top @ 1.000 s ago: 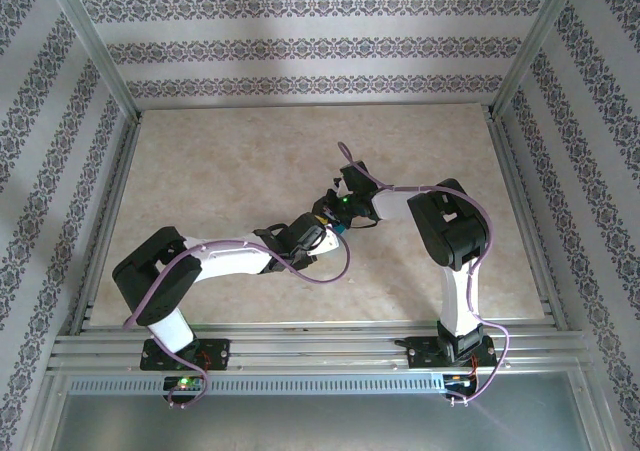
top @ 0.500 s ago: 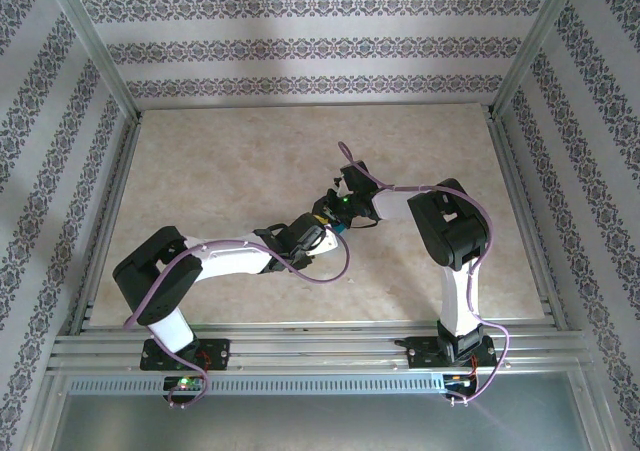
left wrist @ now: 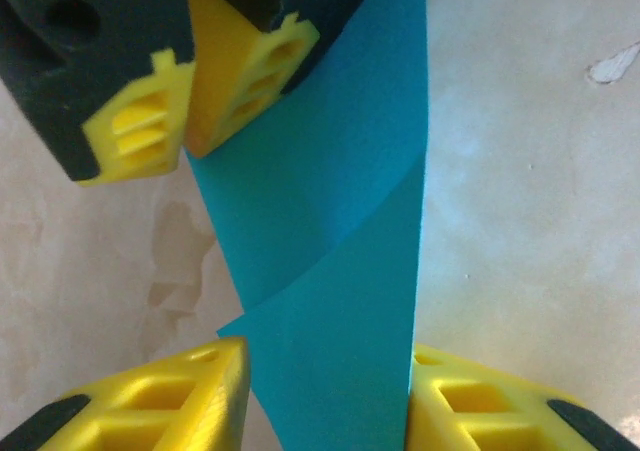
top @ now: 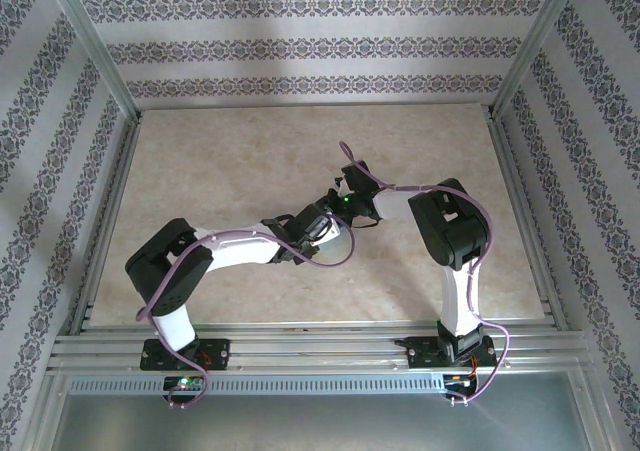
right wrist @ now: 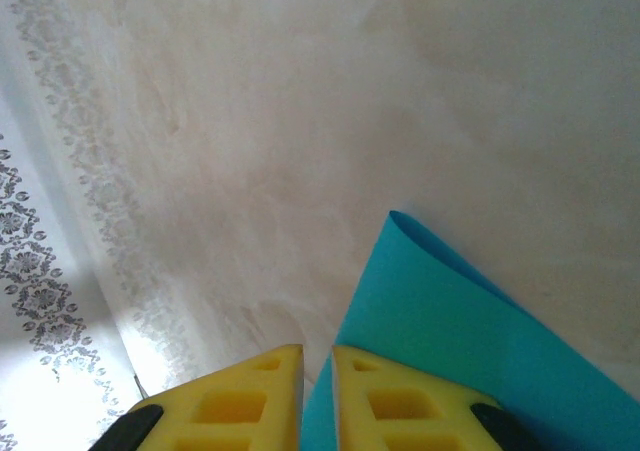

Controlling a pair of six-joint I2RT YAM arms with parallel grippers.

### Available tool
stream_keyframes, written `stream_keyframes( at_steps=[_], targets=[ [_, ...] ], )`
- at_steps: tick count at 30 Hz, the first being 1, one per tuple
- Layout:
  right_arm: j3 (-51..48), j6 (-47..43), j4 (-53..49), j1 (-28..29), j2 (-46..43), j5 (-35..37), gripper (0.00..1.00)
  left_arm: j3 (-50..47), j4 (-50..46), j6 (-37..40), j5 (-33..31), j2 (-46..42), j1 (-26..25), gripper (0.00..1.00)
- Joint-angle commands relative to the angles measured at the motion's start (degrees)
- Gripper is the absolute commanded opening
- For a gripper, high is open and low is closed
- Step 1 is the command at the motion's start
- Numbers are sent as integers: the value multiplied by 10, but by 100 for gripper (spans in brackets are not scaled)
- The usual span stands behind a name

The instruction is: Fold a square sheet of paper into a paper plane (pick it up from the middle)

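Observation:
The teal square sheet of paper [left wrist: 330,241] is folded over into a long band with a slanted fold edge and hangs above the table. In the right wrist view, my right gripper [right wrist: 318,356] is shut on the sheet [right wrist: 450,331], which curls away to the right. In the left wrist view, the right gripper [left wrist: 185,111] pinches the band's upper end. My left gripper [left wrist: 328,356] is open, and the band's lower end lies flat across the gap between its yellow fingers [left wrist: 190,391]. From above, the left gripper [top: 328,223] and the right gripper [top: 340,209] meet at mid-table.
The beige marbled tabletop [top: 230,171] has free room on all sides of the grippers. Aluminium rails [top: 300,349] and patterned walls [top: 300,46] enclose it. Purple cables [top: 330,256] loop off both wrists. A small white mark [left wrist: 612,63] sits on the table.
My left arm has stretched further toward the right gripper, its elbow shifting right and its wrist moving up-right. The right arm has stayed put, still holding the paper.

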Motion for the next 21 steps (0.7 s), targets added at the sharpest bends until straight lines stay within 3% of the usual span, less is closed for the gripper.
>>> stream_keyframes(
  at_steps=[1,7,12,21],
  targets=[
    [-19,9,-42,-6,31,20,18,7,-35,-9,-2,0,5,38],
    [-14,7,-42,-7,29,15,19,8,-46,-6,23,-2,5,25],
    [-5,0,-42,-15,11,2,26,8,-53,-5,43,-10,6,13],
    [36,-20,-39,-62,-41,-35,41,12,-78,-28,92,-23,10,5]
  ],
)
